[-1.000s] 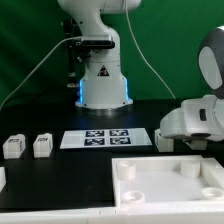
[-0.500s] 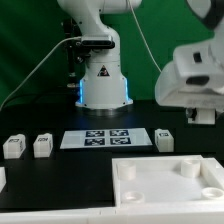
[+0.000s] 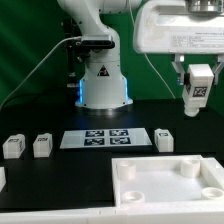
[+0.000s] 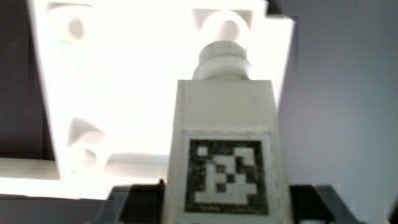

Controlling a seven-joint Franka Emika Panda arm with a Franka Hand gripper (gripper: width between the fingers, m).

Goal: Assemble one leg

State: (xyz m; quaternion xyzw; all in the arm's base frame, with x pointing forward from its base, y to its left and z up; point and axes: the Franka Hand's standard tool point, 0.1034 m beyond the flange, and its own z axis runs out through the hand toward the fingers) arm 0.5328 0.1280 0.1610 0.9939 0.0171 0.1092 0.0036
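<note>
My gripper (image 3: 197,92) hangs high at the exterior view's right, shut on a white leg (image 3: 197,88) whose black-and-white tag faces the camera. In the wrist view the held leg (image 4: 226,140) fills the middle, its screw tip (image 4: 226,58) pointing away, with the dark fingers (image 4: 141,202) on either side of it. The large white panel with round corner sockets (image 3: 150,186) lies below, well apart from the leg, and it shows behind the leg in the wrist view (image 4: 107,90). Three more legs lie on the table: two at the left (image 3: 13,146) (image 3: 42,146) and one by the marker board (image 3: 164,139).
The marker board (image 3: 105,137) lies flat in the middle of the black table. The arm's white base (image 3: 101,80) stands behind it with cables running off to the left.
The gripper has risen from low behind the panel's right side to high at the right, carrying the leg up with it. The legs on the table have not moved.
</note>
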